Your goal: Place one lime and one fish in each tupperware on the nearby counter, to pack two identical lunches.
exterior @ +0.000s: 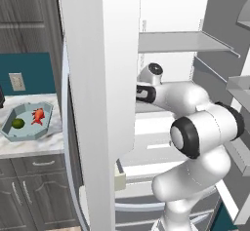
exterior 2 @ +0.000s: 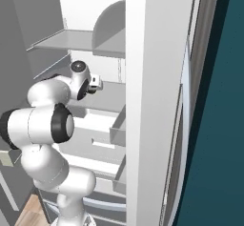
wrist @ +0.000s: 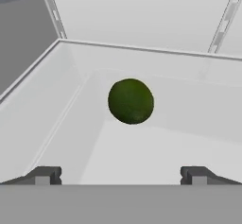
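Open fridge [exterior: 97,79], white inside, arm [exterior: 205,127] reaching in; marble counter [exterior: 29,144] to left, teal tupperware [exterior: 12,133] on it holding lime [exterior: 18,123] beside red fish [exterior: 39,115]; second lime [wrist: 131,101], dark green, round, lying in white fridge bin [wrist: 56,119]; gripper [wrist: 120,175] spread wide, empty, short of lime, tips apart from it.

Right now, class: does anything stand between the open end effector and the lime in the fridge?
Nothing visible does. In the hand view the lime lies alone on the white fridge shelf, straight ahead of the open end effector.
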